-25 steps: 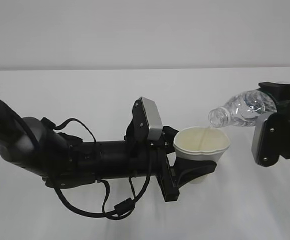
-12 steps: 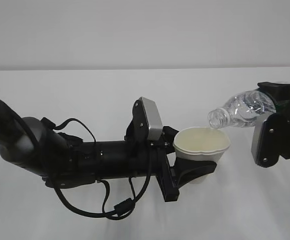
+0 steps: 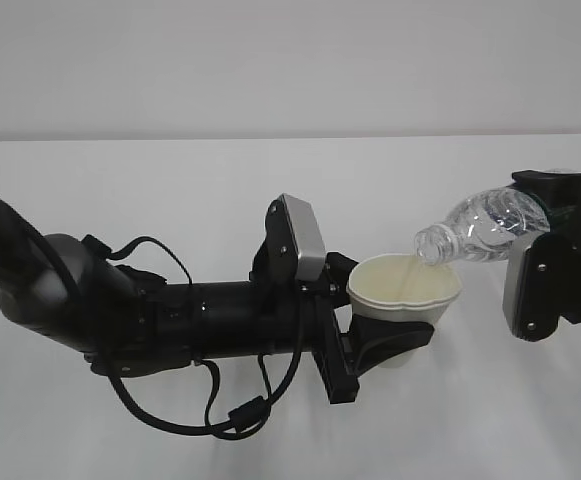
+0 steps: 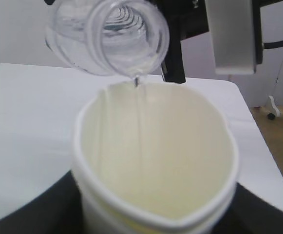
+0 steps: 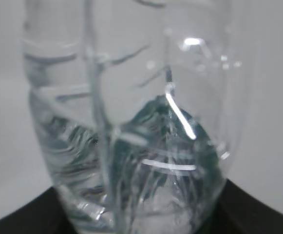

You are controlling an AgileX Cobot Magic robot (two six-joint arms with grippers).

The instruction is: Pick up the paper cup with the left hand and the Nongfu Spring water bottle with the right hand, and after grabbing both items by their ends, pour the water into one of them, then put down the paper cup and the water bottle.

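While the left gripper (image 3: 395, 345) clamps a dented paper cup (image 3: 404, 292), the right gripper (image 3: 560, 250) clamps a ribbed clear bottle (image 3: 480, 225), tilted mouth-down at the rolled rim.

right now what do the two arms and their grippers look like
Both arms are black. The left arm is a thick rounded tube with white lettering near its left end, loose black cables looping beneath it, and a silver-grey box on the wrist ahead of its black gripper. The right gripper is blocky and black, with a silver-grey plate showing two small screws.
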